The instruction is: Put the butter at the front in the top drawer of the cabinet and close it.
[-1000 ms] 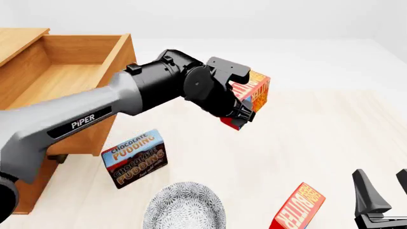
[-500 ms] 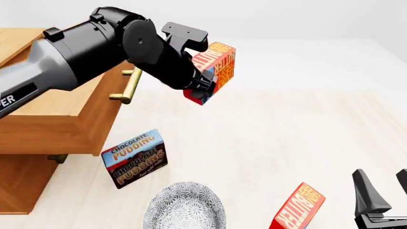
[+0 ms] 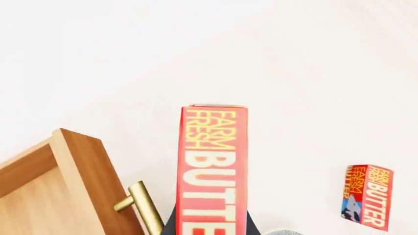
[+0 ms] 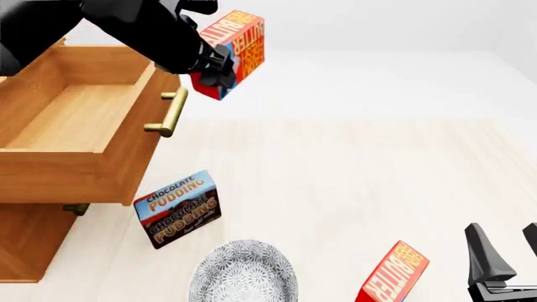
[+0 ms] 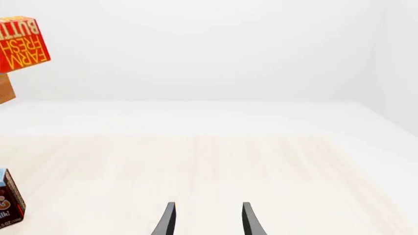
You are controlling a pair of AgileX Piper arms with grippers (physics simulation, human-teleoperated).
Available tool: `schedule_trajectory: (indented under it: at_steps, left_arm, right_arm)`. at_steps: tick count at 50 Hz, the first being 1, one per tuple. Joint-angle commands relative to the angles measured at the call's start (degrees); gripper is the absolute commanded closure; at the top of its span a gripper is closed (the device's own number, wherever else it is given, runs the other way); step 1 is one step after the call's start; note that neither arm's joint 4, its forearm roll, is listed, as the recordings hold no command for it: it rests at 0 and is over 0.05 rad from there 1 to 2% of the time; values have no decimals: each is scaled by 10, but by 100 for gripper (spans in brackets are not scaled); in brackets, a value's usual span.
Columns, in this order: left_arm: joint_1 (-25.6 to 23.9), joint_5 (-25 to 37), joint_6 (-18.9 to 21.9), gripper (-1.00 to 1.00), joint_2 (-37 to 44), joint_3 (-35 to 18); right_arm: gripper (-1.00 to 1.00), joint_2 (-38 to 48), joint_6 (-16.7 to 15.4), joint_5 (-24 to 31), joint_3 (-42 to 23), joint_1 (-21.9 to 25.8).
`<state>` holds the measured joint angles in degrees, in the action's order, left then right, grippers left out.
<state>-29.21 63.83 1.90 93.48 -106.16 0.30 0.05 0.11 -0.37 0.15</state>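
Observation:
My left gripper (image 4: 215, 68) is shut on a red-and-orange butter box (image 4: 236, 49), which hangs tilted in the air just right of the open top drawer's front panel (image 4: 132, 160) and above its brass handle (image 4: 170, 113). The left wrist view shows that box (image 3: 212, 166) between the fingers, with the drawer's corner (image 3: 78, 176) beside it. The drawer holds nothing. Below it is the cabinet (image 4: 25, 242). A second butter box (image 4: 393, 277) stands at the near edge, close to my right gripper (image 4: 507, 258), which is open and holds nothing.
A chocolate pudding box (image 4: 178, 207) stands tilted just in front of the cabinet. A patterned grey bowl (image 4: 243, 274) sits at the near edge, between the pudding box and the second butter box. The light wooden table (image 4: 378, 176) stretches away to the right.
The left arm has carried the butter box up and to the left, from mid-table to just beside the open drawer's front. The right gripper has stayed still.

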Motion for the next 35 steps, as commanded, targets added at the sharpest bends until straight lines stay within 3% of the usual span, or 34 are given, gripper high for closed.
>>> schedule_trajectory:
  at_steps: [1,35]
  left_arm:
    - [49,60,22,100,-23,-47]
    - [199,61,43,100,-142,56]
  right_arm:
    - [-100,-1,0,0,0,0]
    - [-100,-1,0,0,0,0]
